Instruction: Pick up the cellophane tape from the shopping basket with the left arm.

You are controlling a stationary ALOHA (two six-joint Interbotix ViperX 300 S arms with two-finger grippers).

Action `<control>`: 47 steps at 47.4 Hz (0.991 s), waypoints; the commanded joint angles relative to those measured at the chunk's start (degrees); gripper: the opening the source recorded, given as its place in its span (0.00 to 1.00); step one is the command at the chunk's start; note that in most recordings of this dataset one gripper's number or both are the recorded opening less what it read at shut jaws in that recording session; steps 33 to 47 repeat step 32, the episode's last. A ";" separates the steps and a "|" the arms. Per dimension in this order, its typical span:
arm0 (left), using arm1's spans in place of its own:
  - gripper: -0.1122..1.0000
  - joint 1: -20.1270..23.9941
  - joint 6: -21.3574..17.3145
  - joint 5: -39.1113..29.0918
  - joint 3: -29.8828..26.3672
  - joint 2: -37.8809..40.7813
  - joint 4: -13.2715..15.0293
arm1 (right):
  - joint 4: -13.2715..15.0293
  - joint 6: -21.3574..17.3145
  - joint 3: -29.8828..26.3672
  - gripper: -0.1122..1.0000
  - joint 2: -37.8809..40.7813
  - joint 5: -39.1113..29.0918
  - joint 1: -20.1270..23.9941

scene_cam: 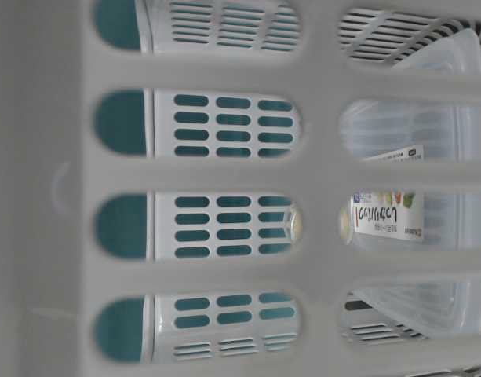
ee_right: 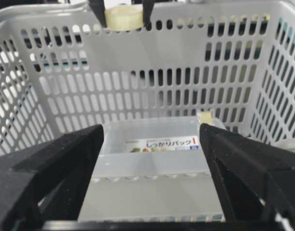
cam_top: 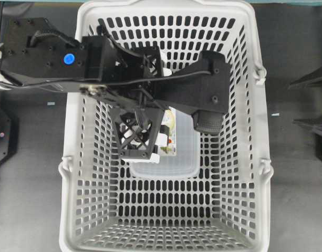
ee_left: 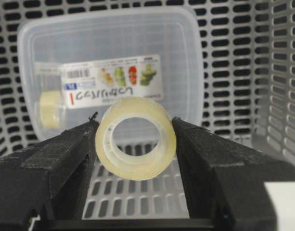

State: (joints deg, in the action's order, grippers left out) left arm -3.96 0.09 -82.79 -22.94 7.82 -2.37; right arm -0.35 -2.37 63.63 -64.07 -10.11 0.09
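Observation:
The cellophane tape [ee_left: 135, 138], a small pale-yellow translucent ring, sits pinched between my left gripper's [ee_left: 135, 144] black fingers. It hangs above the slotted floor of the shopping basket [ee_left: 137, 192]. From the right wrist view the tape [ee_right: 123, 17] is up near the far rim of the basket [ee_right: 152, 62], clamped between two dark fingertips. Overhead, the left arm [cam_top: 124, 73] reaches over the basket [cam_top: 84, 131] and its lattice fingers [cam_top: 135, 132] hide the tape. My right gripper [ee_right: 152, 132] stands open and holds nothing.
A large clear rectangular tub [ee_left: 113, 53] [cam_top: 176, 157] with a printed label lies on the basket floor under the left gripper. A second pale-yellow roll in clear wrap [ee_left: 50, 108] rests against the tub. The right arm's black pointed parts [cam_top: 310, 79] stay outside the basket's right wall.

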 commanded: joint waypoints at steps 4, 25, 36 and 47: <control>0.56 0.18 0.18 0.09 -1.05 -0.70 -0.26 | -0.18 -0.09 -0.35 0.80 0.35 0.88 -0.09; 0.56 0.26 0.18 0.18 -1.05 0.00 -0.18 | -0.18 -0.09 -0.26 0.80 0.44 0.88 -0.09; 0.56 0.18 0.09 0.18 -1.05 0.00 -0.26 | -0.18 -0.09 -0.26 0.80 0.35 0.88 0.00; 0.56 0.18 0.09 0.18 -1.05 0.00 -0.26 | -0.18 -0.09 -0.26 0.80 0.35 0.88 0.00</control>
